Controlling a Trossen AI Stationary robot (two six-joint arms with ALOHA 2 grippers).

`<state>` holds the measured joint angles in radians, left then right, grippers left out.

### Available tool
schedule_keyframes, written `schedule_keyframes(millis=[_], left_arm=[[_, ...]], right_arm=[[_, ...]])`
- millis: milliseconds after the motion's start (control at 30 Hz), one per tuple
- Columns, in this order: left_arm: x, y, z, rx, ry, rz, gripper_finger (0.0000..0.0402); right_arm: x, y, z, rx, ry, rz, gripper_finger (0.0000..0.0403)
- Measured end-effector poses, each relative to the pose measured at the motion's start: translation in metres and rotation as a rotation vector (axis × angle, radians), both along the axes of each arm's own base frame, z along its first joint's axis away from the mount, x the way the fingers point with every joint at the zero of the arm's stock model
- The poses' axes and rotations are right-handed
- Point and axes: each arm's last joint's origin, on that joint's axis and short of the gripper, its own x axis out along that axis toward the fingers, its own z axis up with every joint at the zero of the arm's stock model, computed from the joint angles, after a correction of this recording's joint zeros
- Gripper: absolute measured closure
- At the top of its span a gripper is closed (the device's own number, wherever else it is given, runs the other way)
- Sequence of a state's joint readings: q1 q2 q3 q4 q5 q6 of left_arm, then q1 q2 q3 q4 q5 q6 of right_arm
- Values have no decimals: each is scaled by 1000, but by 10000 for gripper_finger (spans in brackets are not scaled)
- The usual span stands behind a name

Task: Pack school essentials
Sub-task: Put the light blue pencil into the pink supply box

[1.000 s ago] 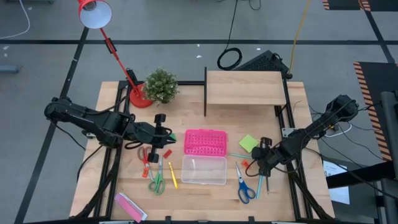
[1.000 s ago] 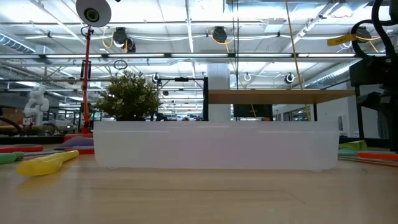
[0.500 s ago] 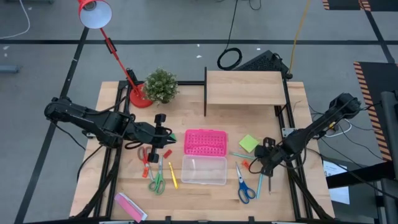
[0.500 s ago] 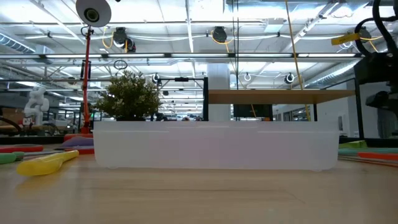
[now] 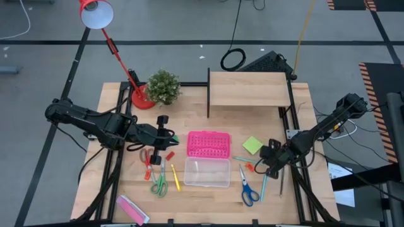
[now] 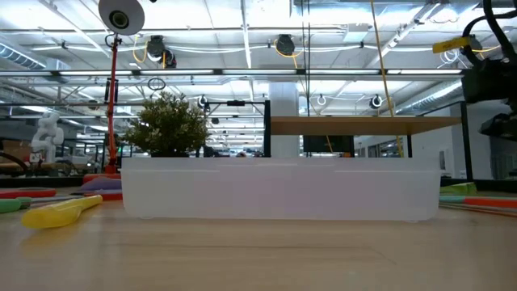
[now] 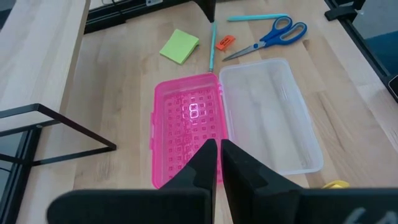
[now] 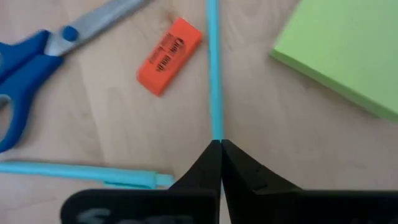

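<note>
In the middle of the high view your clear box (image 5: pixel 207 172) sits empty, nothing packed; right gripper (image 8: pixel 216 148) pressed together over the blue pencil (image 8: pixel 213 68), left gripper (image 7: pixel 216 149) slightly open.

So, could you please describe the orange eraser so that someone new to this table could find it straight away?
Start at the clear box in the middle of the table and look toward the right gripper. Between them lies the orange eraser, just beyond the blue-handled scissors and short of the lime-green note pad. It is the only small orange block there; its neighbours are long or flat.
</note>
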<state>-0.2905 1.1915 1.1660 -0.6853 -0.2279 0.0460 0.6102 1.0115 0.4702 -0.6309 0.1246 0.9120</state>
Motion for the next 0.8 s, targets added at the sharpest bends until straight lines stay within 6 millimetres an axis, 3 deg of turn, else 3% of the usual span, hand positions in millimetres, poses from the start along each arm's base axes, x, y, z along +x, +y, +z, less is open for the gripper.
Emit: schedule_keyframes(millis=[200, 367, 633, 800], left_arm=[[0, 0, 0, -1, -1, 0, 376], [0, 0, 0, -2, -3, 1, 376], [1, 0, 1, -4, -9, 1, 376], [1, 0, 1, -4, -9, 1, 376]], right_arm=[[3, 1, 1, 3, -40, -25, 395], [9, 3, 1, -45, -107, 18, 356], [18, 9, -14, -104, -64, 97, 292], [21, 11, -23, -146, -19, 134, 285]])
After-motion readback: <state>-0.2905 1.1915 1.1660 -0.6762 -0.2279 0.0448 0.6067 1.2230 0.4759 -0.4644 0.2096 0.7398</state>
